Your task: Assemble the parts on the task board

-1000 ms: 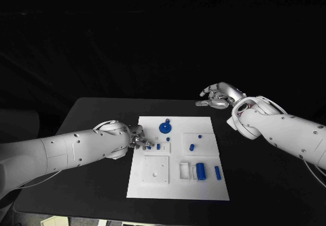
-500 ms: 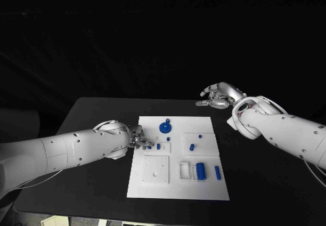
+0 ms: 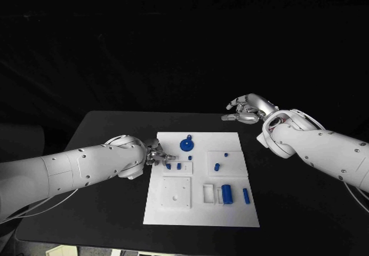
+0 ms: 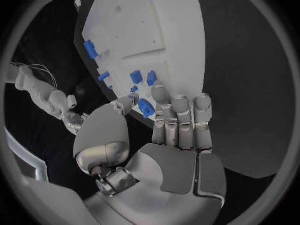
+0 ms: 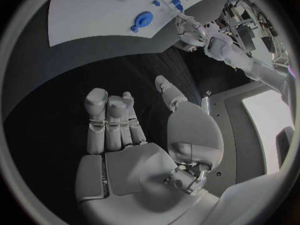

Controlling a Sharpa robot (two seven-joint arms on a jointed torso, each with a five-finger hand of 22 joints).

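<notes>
While the left hand is empty near a small blue part at the task board's left edge, seating it looks like the step in hand (a judgement). The right hand hovers off the board, fingers loosely curled, holding nothing. White trays near the front sit beside blue cylinders.
</notes>
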